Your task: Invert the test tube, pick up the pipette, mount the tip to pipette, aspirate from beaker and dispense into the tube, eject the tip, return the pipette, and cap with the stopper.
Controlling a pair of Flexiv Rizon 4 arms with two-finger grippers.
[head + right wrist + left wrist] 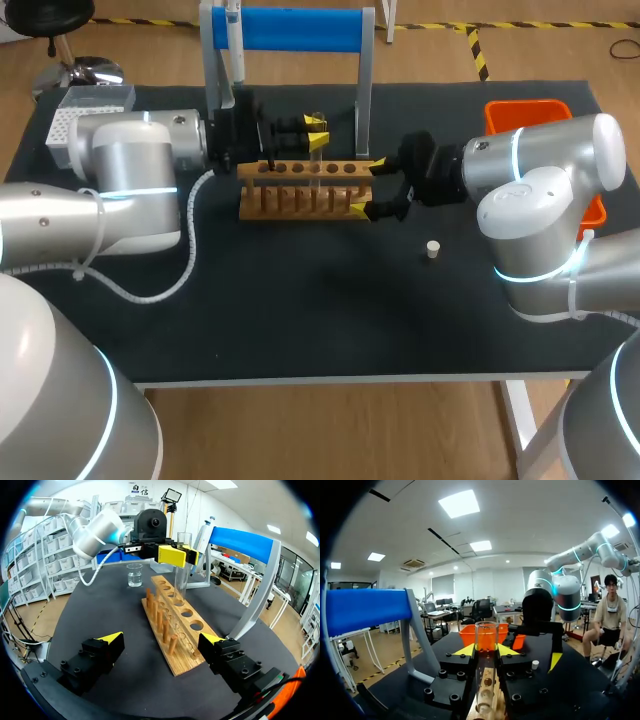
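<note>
A clear test tube stands upright with its open end up, and my left gripper is shut on it. Its lower end reaches a hole of the wooden rack. My right gripper is open wide, its fingers on either side of the rack's right end. The pipette hangs on the blue-topped stand. A glass beaker stands left of the rack. A small white stopper lies on the mat.
An orange bin sits at the table's back right, behind my right arm. A white tip box is at the back left. The stand's grey legs rise just behind the rack.
</note>
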